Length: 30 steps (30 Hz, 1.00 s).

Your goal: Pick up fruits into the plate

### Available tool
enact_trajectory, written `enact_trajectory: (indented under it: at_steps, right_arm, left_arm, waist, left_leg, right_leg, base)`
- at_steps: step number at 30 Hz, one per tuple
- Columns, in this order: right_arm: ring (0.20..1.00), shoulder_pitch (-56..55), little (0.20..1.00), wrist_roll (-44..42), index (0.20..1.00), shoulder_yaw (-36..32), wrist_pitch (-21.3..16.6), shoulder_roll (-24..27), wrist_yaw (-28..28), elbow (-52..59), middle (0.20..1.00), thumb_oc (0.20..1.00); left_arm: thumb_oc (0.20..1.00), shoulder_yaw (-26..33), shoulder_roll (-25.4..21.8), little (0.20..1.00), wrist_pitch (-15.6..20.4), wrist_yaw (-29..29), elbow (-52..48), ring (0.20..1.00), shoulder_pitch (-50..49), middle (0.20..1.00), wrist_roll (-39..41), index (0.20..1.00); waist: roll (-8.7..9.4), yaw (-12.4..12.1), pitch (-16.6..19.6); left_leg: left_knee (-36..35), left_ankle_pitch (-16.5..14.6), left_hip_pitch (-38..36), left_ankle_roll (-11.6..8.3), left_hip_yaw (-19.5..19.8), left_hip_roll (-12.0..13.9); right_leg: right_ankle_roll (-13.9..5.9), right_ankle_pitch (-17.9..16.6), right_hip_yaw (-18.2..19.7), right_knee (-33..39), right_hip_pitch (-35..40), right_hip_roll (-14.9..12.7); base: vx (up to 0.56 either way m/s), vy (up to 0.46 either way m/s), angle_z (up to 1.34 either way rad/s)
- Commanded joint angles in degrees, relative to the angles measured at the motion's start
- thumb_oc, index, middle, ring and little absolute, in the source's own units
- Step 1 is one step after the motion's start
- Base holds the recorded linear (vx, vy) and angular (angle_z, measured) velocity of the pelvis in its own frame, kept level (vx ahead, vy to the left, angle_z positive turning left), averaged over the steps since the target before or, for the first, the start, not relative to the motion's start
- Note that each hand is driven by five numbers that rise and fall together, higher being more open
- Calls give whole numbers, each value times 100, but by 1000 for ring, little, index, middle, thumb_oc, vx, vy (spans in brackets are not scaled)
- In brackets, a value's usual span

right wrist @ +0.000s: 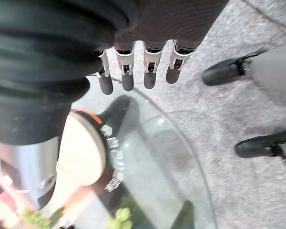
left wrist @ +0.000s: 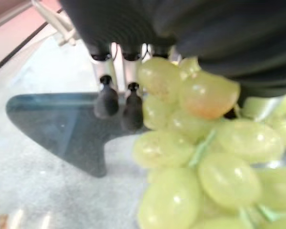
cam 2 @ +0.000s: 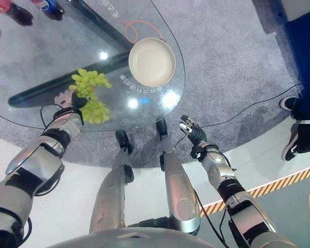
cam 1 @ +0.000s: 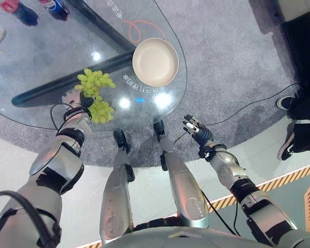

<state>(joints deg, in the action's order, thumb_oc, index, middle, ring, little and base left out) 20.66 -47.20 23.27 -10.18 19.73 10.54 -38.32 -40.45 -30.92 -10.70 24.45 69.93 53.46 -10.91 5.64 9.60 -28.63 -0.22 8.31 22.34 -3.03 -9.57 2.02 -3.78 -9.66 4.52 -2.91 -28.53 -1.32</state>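
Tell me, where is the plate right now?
The cream plate sits empty on the glass table near its rounded edge, to the right of the green grapes that are at the robot's left hand.

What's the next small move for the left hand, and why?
Probably carry the grapes towards the plate. The left hand has closed on the bunch and holds it above the glass table, and the plate holds nothing.

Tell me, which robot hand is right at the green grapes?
The left hand. It is above the glass table, holding the green grapes, which bulge right beside its fingers. The right hand hangs open off the table, touching nothing.
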Motion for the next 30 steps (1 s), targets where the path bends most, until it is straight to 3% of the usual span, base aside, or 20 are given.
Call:
enact_trajectory:
  at_steps: [1,11,19,21,28,30]
  right_arm:
    - [1000,-209,1000,44,1000,-142,-157,86,55,260,1000,1000]
    - [1000,-661,1000,246,1000,-428,-183,95,-15,614,1000,1000]
    - [1000,-1067,1000,448,1000,-719,-259,219,274,1099,1000,1000]
    - [1000,-1140,1000,571,1000,-858,-125,322,538,1383,1000,1000]
    - [1000,-1215,1000,706,1000,-986,311,532,1220,1903,1000,1000]
    - [1000,-1231,1000,683,1000,-994,573,595,1590,2077,1000,1000]
  left_arm:
    - [200,521,-269,200,331,272,-279,200,-153,200,234,200]
    - [200,1023,-494,200,1254,-69,-1725,200,-880,200,489,200]
    - [200,1343,-954,200,1610,-624,-3352,200,-1624,200,427,200]
    - [200,1438,-1165,200,1694,-1018,-4087,200,-1941,200,424,200]
    - [200,1618,-1307,200,1841,-2139,-5187,200,-2382,200,520,200]
    - [200,1605,-1337,200,2011,-2716,-5651,200,-2489,200,583,200]
  waist:
    - [-293,-100,-116]
    - [-495,-233,80]
    - [-617,-367,521]
    - [-623,-453,776]
    - [-593,-638,1265]
    - [-585,-760,1533]
  left_leg:
    - [359,-755,-170,-24,671,-112]
    - [173,-905,-949,-17,704,-139]
    - [-57,-963,-1506,-34,721,-162]
    - [-115,-994,-1738,-34,729,-166]
    - [-156,-1068,-2159,0,818,-191]
    - [-193,-1120,-2381,8,878,-215]
  right_leg:
    - [-12,929,-283,-793,42,241]
    - [-65,1053,-387,-593,851,67]
    - [-125,1068,-525,-220,1567,-84]
    - [-169,1063,-594,-66,1888,-146]
    - [-231,1052,-770,163,2469,-260]
    - [-269,1035,-914,327,2775,-321]
  base:
    - [27,31,-5]
    - [34,13,2]
    - [63,-7,11]
    - [127,-52,12]
    - [127,-49,17]
    - [198,-47,20]
